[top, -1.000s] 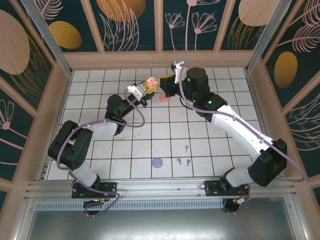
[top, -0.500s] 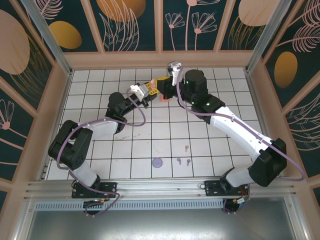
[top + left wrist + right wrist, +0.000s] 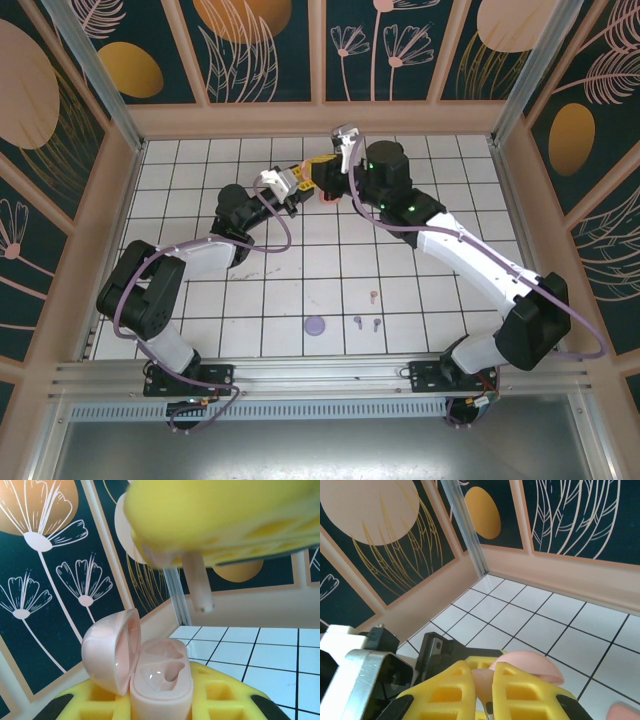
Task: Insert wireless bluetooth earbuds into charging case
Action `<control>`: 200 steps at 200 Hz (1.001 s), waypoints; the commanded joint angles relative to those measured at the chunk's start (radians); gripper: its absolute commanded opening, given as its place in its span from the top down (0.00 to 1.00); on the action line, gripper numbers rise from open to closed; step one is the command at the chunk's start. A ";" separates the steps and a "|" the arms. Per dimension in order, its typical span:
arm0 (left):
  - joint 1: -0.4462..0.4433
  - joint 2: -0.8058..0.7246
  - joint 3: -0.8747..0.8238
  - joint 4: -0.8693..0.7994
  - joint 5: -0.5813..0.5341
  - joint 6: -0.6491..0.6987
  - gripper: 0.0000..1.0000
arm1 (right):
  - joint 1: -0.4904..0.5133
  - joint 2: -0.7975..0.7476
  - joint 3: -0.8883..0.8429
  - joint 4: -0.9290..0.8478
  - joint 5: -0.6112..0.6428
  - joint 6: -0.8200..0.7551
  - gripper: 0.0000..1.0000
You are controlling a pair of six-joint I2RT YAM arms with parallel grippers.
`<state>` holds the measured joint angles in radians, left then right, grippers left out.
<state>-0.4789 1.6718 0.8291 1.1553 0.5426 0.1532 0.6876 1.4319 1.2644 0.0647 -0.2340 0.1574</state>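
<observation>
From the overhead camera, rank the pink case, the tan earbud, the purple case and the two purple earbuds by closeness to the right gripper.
1. pink case, far side, right beside the right gripper.
2. tan earbud, midway down the view, slightly right.
3. purple case and purple earbuds, nearest row: too close to call.

At the far side of the white tiled worktop (image 3: 270,300) we see the yellow left jaws and right jaws meeting, a small pink case (image 3: 326,197) just below them. Nearer lie a round purple object (image 3: 315,325), one tiny tan-peach stemmed earbud (image 3: 373,296) and two tiny purple earbuds (image 3: 357,321) (image 3: 376,323).
</observation>
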 commanded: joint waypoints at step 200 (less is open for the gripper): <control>-0.007 -0.018 0.024 0.041 0.048 -0.038 1.00 | -0.029 0.050 -0.023 0.056 -0.025 0.014 0.91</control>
<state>-0.4789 1.6714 0.8291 1.1549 0.5686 0.1303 0.6636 1.4635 1.2423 0.0864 -0.2379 0.1623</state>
